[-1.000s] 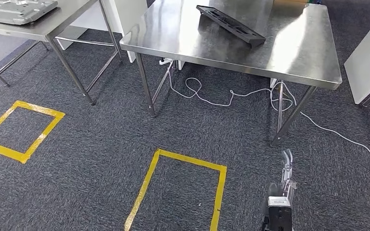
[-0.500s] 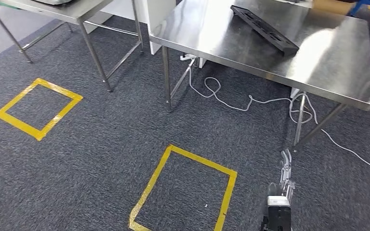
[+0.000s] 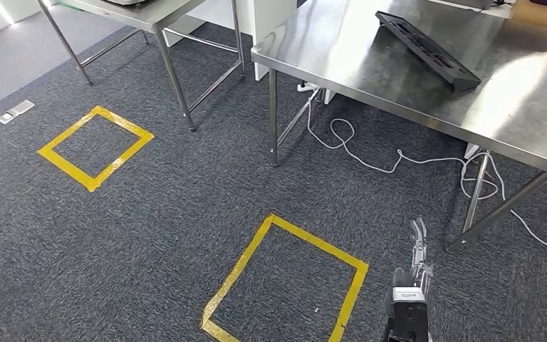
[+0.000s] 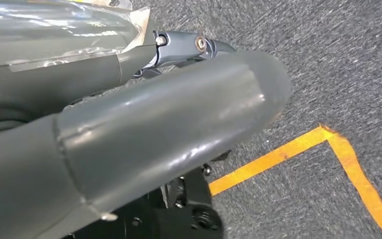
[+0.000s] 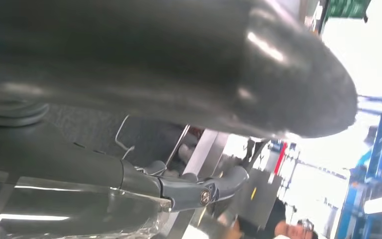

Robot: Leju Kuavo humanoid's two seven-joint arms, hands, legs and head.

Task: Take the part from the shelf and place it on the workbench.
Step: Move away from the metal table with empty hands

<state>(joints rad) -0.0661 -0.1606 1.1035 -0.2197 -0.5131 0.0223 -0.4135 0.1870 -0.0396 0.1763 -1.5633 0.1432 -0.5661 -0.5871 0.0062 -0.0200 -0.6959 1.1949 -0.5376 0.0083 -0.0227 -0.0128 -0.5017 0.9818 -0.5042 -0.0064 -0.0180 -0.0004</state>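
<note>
A long black part (image 3: 427, 50) lies flat on the steel workbench (image 3: 342, 64) at the upper right of the head view. My right hand (image 3: 419, 248) is held out forward over the carpet, fingers straight and holding nothing, well short of the bench. In the right wrist view the right hand (image 5: 179, 69) shows its thick thumb and a dark finger with nothing between them. In the left wrist view my left hand (image 4: 154, 124) hangs over the carpet by a yellow tape line (image 4: 298, 149), also holding nothing.
A second steel table (image 3: 149, 13) stands at the upper left. Two yellow tape squares (image 3: 96, 147) (image 3: 285, 281) mark the grey carpet. A white cable (image 3: 370, 160) loops under the workbench. A person (image 5: 288, 230) stands beyond the bench legs.
The whole picture has slid to the right, so the camera has turned left. The black part stays on the workbench. My right hand stays held out forward as before.
</note>
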